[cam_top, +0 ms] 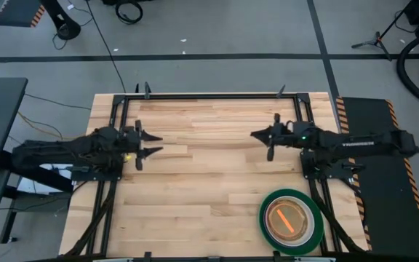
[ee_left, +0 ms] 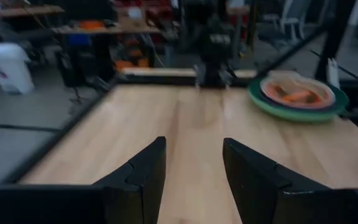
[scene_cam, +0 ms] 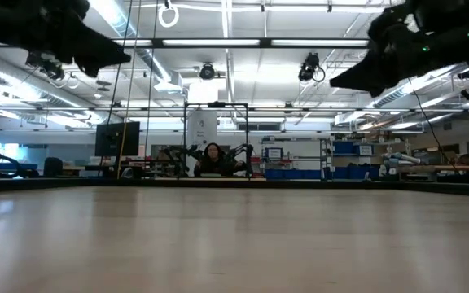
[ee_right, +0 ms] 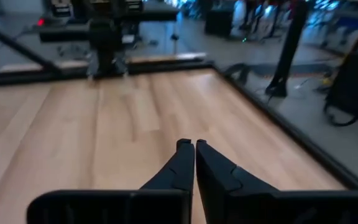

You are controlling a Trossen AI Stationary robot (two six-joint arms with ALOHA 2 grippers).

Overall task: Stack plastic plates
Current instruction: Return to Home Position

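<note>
The plastic plates [cam_top: 290, 220] sit in one stack on the table near its near right corner. A dark green rim shows outermost, then a pale ring, with orange in the middle. The lowest plate rests flat on the wood. The left wrist view shows the same stack [ee_left: 297, 94] far off. My left gripper [cam_top: 151, 143] hovers open over the table's left middle, its fingers [ee_left: 194, 146] around nothing. My right gripper [cam_top: 257, 135] hovers shut over the right middle, fingertips together [ee_right: 194, 144]. Both point at each other, away from the stack.
A black frame rail [cam_top: 209, 95] runs along the table's far edge and down both sides. Bare wood [cam_top: 202, 182] lies between the two grippers and toward the near edge. A person [scene_cam: 214, 159] sits in the room beyond the far edge.
</note>
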